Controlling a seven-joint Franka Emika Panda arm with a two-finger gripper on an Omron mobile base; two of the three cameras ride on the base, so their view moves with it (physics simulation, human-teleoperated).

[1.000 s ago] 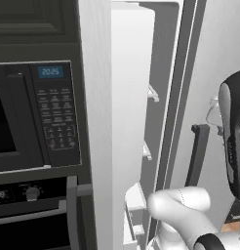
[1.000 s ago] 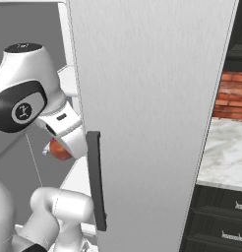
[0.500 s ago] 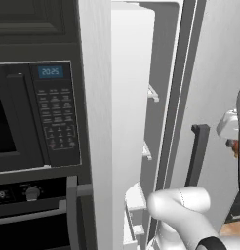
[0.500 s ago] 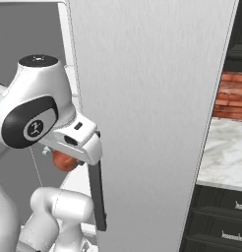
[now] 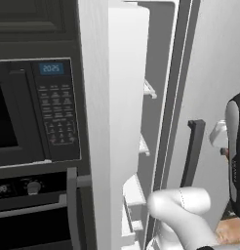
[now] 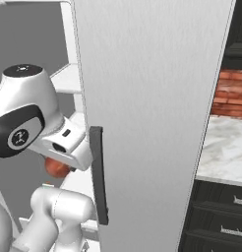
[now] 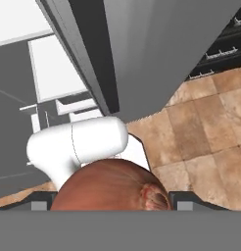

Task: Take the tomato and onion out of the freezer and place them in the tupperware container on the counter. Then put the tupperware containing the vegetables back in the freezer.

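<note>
My gripper [image 7: 112, 203] is shut on the onion [image 7: 110, 184], an orange-brown ball that bulges between the two dark fingertips [image 7: 41, 202]. In the right base view the onion [image 6: 55, 168] hangs under the white hand, left of the open freezer door [image 6: 152, 98] and close to its dark handle [image 6: 98, 182]. The left base view has the freezer's white inner shelves [image 5: 147, 89] and the door handle [image 5: 192, 151], with my forearm at the right edge. A strip of the marble counter [image 6: 226, 147] lies right of the door. The tomato and the tupperware container are out of view.
A black built-in oven with a keypad [image 5: 56, 110] stands left of the freezer. Dark drawer cabinets [image 6: 221, 216] sit under the counter, with red brick wall [image 6: 233, 91] behind it. Tan floor tiles [image 7: 201, 132] lie below the hand, and the door edge is very near it.
The arm has swung down and toward the door's edge with the onion in its grip. The hand now sits lower beside the handle. The jaws have kept their width.
</note>
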